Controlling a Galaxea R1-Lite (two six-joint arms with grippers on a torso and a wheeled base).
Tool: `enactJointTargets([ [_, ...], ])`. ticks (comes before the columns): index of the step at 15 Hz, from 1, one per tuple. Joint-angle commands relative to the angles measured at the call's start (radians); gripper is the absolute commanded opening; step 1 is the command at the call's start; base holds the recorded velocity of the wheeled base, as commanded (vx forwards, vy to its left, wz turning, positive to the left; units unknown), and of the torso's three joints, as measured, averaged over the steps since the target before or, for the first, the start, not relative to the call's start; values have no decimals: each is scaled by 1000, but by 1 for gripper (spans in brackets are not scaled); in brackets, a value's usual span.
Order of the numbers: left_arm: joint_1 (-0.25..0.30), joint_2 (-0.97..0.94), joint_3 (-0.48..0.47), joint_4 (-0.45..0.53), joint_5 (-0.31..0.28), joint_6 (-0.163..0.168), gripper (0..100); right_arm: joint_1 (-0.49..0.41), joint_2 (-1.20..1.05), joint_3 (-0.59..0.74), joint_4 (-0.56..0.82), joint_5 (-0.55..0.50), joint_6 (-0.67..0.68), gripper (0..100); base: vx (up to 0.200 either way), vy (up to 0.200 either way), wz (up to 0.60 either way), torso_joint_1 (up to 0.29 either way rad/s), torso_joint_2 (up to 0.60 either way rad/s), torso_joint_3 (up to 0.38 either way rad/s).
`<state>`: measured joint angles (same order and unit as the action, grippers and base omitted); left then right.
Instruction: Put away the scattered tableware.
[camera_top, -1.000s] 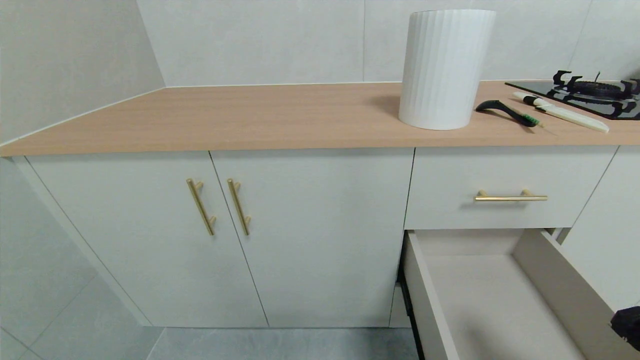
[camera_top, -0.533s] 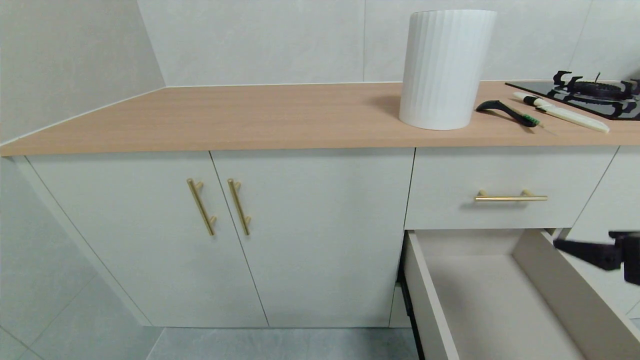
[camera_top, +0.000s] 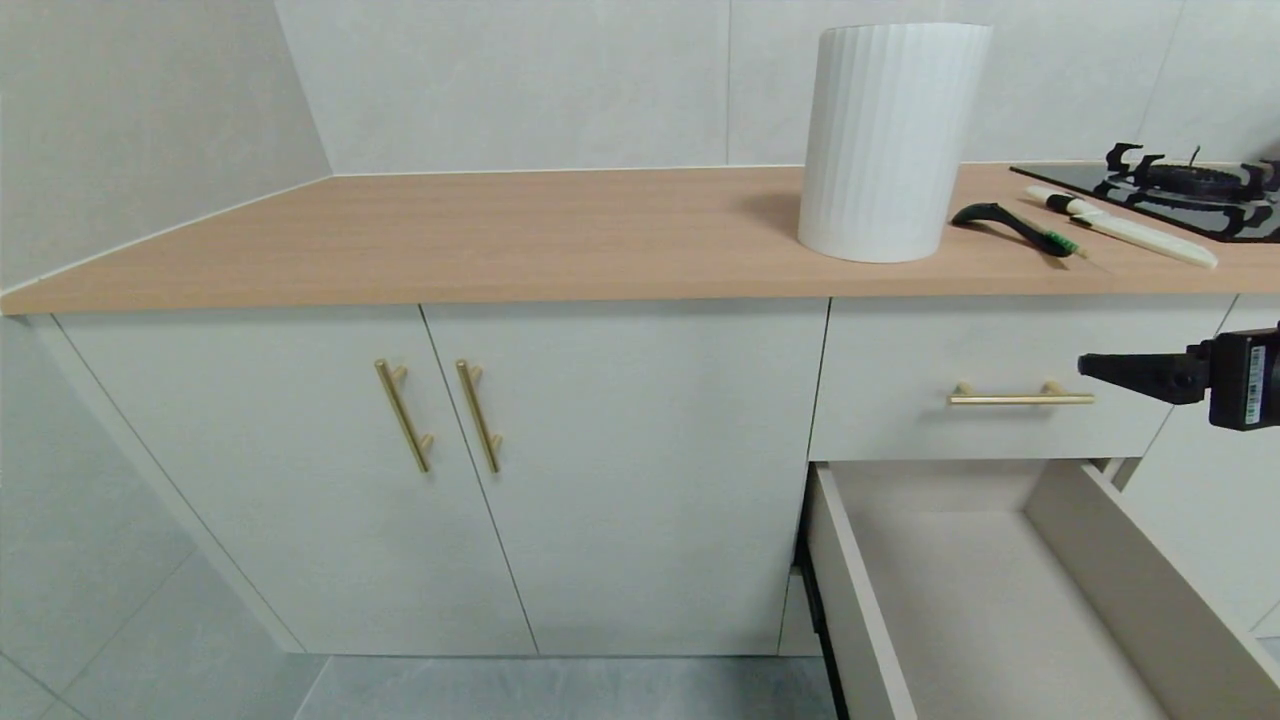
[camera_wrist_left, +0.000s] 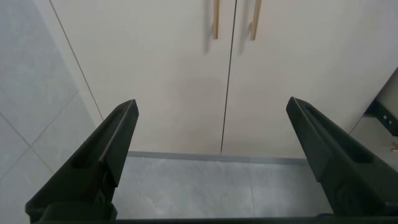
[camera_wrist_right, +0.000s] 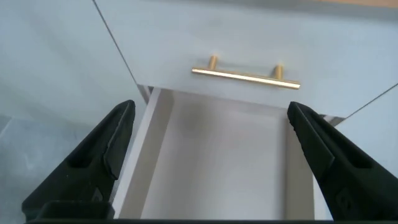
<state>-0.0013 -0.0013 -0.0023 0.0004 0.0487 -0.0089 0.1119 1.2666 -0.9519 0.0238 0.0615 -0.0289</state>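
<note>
Right gripper (camera_top: 1110, 368) has its fingers spread wide with nothing between them; it hangs above the open drawer (camera_top: 850, 600), toward the drawer's right side, level with the closed drawer front (camera_top: 900, 380) directly over the open drawer; its tips are just beside the right end of the gold handle (camera_top: 1020, 396) on that front, and contact cannot be confirmed. In the right wrist view the same gripper (camera_wrist_right: 211, 162) frames the pale interior of the open drawer (camera_wrist_right: 146, 143), with the gold handle (camera_wrist_right: 245, 74) beyond it.

Left gripper (camera_wrist_left: 214, 155) is also spread wide and carries nothing; it is low, to the left of the open drawer, facing the double cabinet doors (camera_wrist_left: 186, 81) and the grey floor (camera_wrist_left: 217, 186); two vertical gold pulls (camera_wrist_left: 216, 18) flank the seam between the doors.

Task items lie on the wooden countertop (camera_top: 500, 240), above the open drawer and well apart from it: the black-handled utensil (camera_top: 1010, 225) lies above the drawer's middle; the white knife (camera_top: 1130, 228) lies just to its right, above the drawer's right side. A white ribbed container (camera_top: 885, 140) stands upright above the drawer's left edge; a black hob (camera_top: 1190, 185) sits farther right and behind.
</note>
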Motion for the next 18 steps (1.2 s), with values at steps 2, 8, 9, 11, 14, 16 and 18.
enactJointTargets([
  [2, 0, 1, 1, 1, 0, 0, 100, 0, 13, -1, -1, -2, -2, 100, 0, 0, 0, 19, -193, -264],
  [8, 0, 1, -1, 1, 0, 0, 100, 0, 13, 4, -1, 0, 0, 100, 0, 0, 0, 71, -445, -345],
  [9, 0, 1, 1, 1, 0, 0, 100, 0, 13, 4, -1, 0, -2, 100, 0, 0, 0, 139, -461, -334],
  [11, 0, 1, 1, 1, 0, 0, 100, 0, 14, 5, -1, 0, -2, 100, 0, 0, 0, 137, -459, -317],
  [14, 0, 1, 1, 0, -1, 0, 100, 0, 20, -2, -10, 1, 0, 100, 0, 0, 0, 149, -458, -320],
  [16, 0, 1, -1, 0, -1, 0, 100, -32, 86, -44, -76, -2, 0, 100, 0, 0, 0, 90, -244, -173],
  [18, 0, 1, -1, 0, 0, 0, 100, -69, 267, -220, 25, -65, 29, 100, 0, 0, 0, 32, -83, -51],
])
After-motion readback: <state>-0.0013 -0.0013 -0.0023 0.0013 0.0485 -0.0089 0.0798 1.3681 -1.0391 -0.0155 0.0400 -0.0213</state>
